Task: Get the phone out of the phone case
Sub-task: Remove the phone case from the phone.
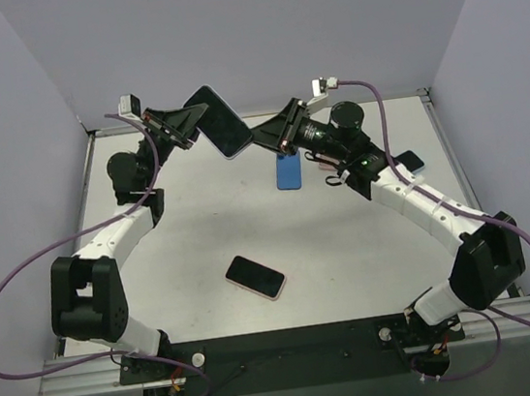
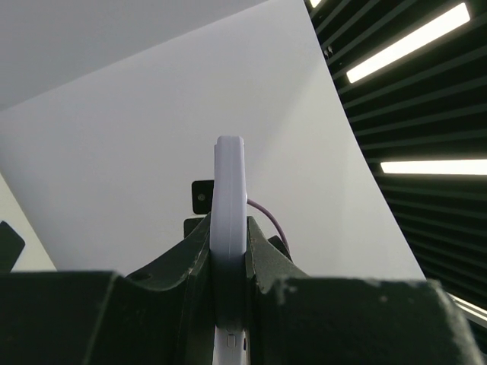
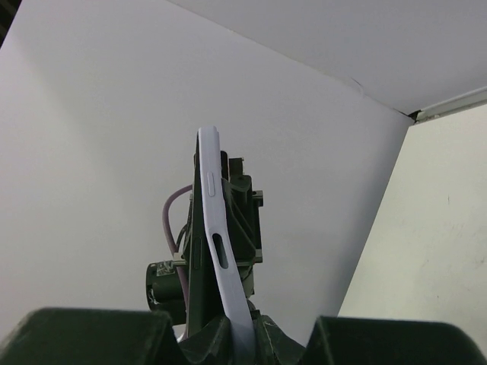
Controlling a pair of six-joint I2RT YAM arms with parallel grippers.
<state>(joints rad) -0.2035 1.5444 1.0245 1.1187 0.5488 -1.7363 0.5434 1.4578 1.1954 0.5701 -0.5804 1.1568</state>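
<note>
The left gripper [image 1: 193,120] is clamped on one end of the phone case [image 2: 228,190]. Its two dark fingers [image 2: 196,255] press either side of the pale lavender edge, which stands straight up out of the jaws in the wrist view. The phone [image 1: 220,120] sits in that case with its dark screen facing the overhead camera. It is held aloft above the table [image 1: 352,265], spanning the gap between the two grippers.

The right gripper [image 1: 264,139] meets the opposite end and is closed on the case there. From its own wrist camera the lavender rim rises out of the pinched jaws and curves slightly to the left, with a side slot showing on it (whether the rim has come away from the phone body here cannot be told).

Directly below the right gripper a blue case [image 1: 289,169] lies on the table. A pink-edged handset [image 1: 256,276] rests flat on the table, closer to the arm bases than either gripper. A third dark handset [image 1: 412,161] lies behind the right gripper, beside that arm's forearm.
</note>
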